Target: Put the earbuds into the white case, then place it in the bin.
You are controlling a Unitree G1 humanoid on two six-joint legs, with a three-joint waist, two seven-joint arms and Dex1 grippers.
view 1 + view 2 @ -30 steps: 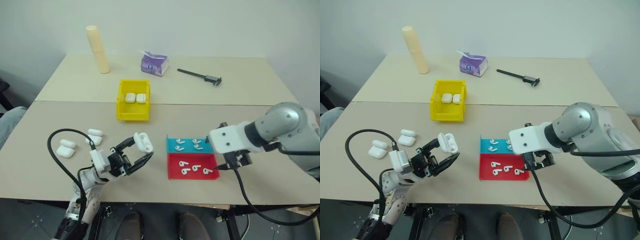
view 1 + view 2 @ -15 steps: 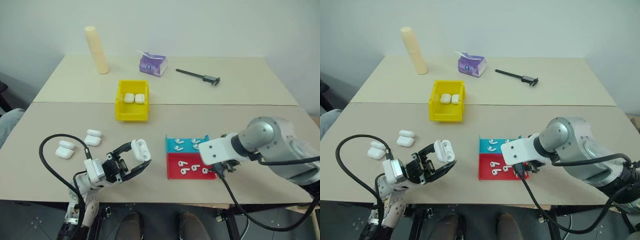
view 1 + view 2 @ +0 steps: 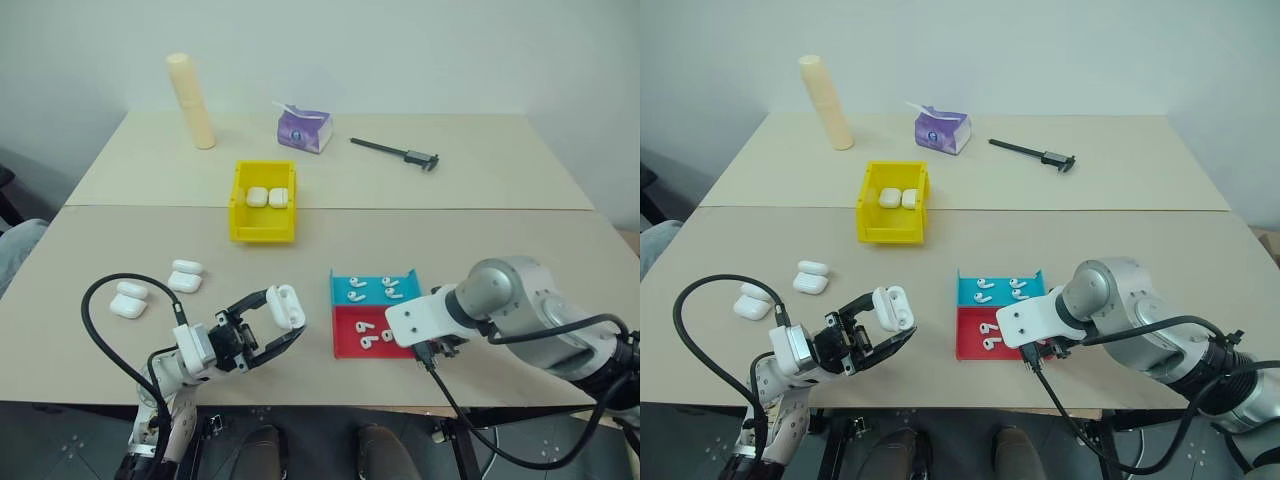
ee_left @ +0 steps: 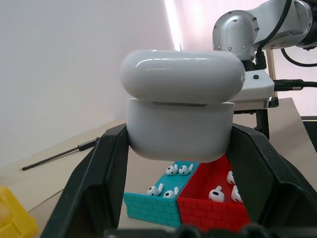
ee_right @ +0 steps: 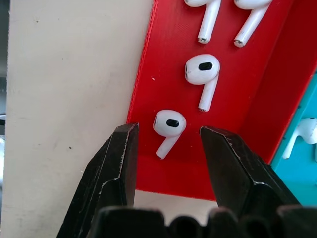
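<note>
The bin (image 3: pixel 264 212) is bright yellow. The case (image 4: pixel 181 111) and earbuds (image 5: pixel 169 127) are glossy white. The near tray (image 5: pixel 163 74) is red, the far tray (image 3: pixel 372 290) teal, both with brick-pattern walls.

The white case (image 4: pixel 181 109) in the left gripper (image 4: pixel 181 148) is smooth, glossy plastic with a soft sheen; the gripper's black fingers (image 4: pixel 96 183) look matt. The earbuds (image 5: pixel 169 125) are glossy white plastic. The red tray (image 5: pixel 267 64) has a faintly grainy matt floor and, like the teal tray (image 4: pixel 148 206), brick-textured walls. The yellow bin (image 3: pixel 264 228) is smooth plastic. The table (image 3: pixel 500 160) is a matt beige laminate. The right arm's casing (image 3: pixel 500 290) is brushed silver metal.
</note>
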